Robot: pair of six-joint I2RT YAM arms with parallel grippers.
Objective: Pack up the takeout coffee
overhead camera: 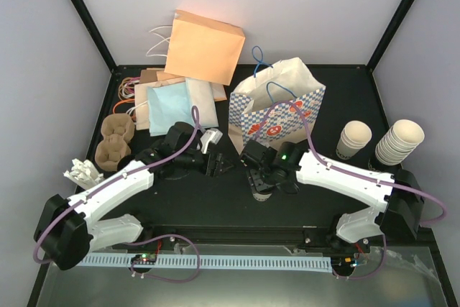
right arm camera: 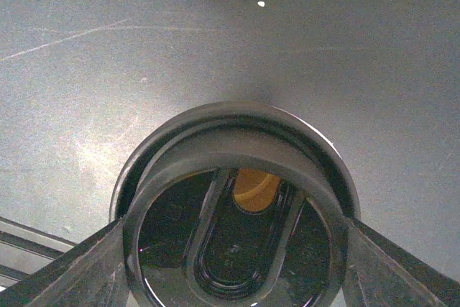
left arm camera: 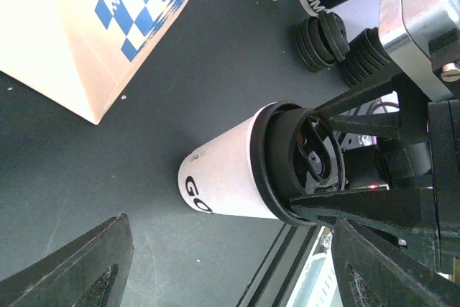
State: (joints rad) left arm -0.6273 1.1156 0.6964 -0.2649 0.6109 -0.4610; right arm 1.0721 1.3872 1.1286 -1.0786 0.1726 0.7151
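Observation:
The takeout coffee (left arm camera: 223, 177) is a white paper cup with black lettering and a black lid (right arm camera: 233, 221), standing on the black table in front of the blue-checked paper bag (overhead camera: 280, 109). In the top view the cup (overhead camera: 260, 193) is mostly hidden under my right gripper (overhead camera: 260, 181). My right gripper (right arm camera: 233, 246) comes straight down on it, its fingers (right arm camera: 68, 271) pressed against both sides of the lid. My left gripper (left arm camera: 228, 249) is open and empty, just left of the cup, and it also shows in the top view (overhead camera: 219, 163).
Two stacks of nested cups (overhead camera: 399, 141) stand at the right, with stacks of black lids (left arm camera: 320, 37) beside them. Brown pulp cup carriers (overhead camera: 115, 141) and a white item (overhead camera: 80, 172) lie at the left. Flat paper bags (overhead camera: 172, 102) and an orange bag (overhead camera: 205, 48) lie behind.

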